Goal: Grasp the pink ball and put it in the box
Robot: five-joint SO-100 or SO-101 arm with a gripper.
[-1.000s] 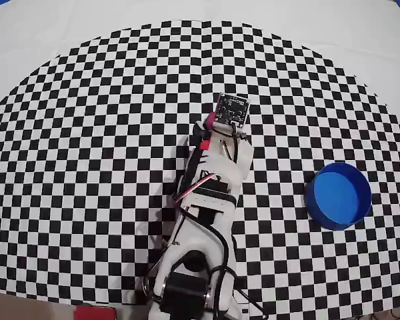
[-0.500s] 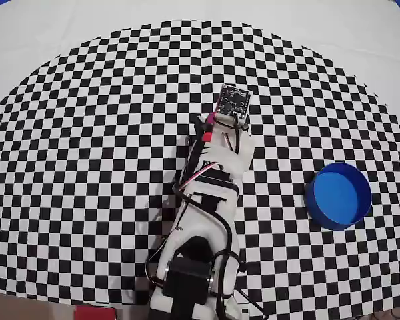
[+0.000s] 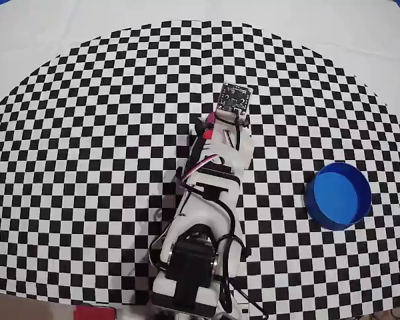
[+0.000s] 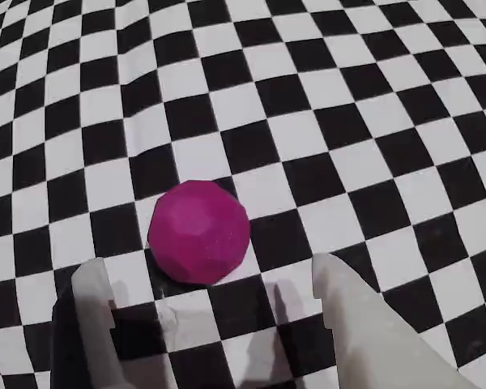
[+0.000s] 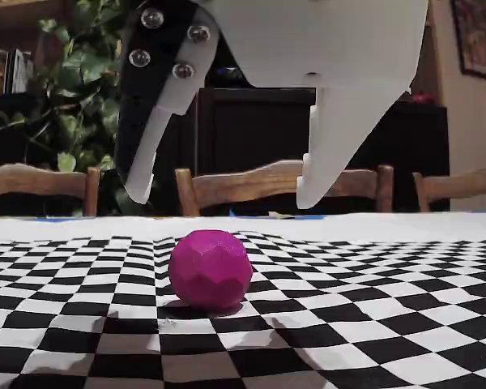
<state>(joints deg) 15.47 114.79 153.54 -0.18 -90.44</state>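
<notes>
Gripper (image 5: 224, 190): white two-finger unit, jaws spread wide and empty, poised above the pink ball (image 5: 211, 269) with clear air between fingertips and ball in the fixed view. In the wrist view the gripper (image 4: 206, 279) frames the pink ball (image 4: 199, 232), which sits a little ahead of the tips and slightly nearer the left-hand finger.

Step in hand, as judged: descent onto the ball before closing. Done well, this calls for a small shift forward so the ball lies centred between the fingers, then a lowering until the tips straddle its widest part. Closing high on a sphere risks squeezing it out and sending it rolling across the cloth.

Pink ball: faceted magenta sphere, resting on the checkered surface near the middle of the mat; in the overhead view only a sliver of pink ball (image 3: 210, 119) shows beside the arm.

Box (image 3: 339, 196): round blue container, empty, well apart from the ball, to the right in the overhead view.

Surface: black-and-white checkered mat (image 3: 87, 153) with a curved far edge, laid on a white tablecloth (image 3: 53, 27).

Room: wooden chair backs (image 5: 251, 188), dark cabinet (image 5: 251, 121), leafy plant (image 5: 73, 89) at left, framed picture (image 5: 475, 32) at upper right.
</notes>
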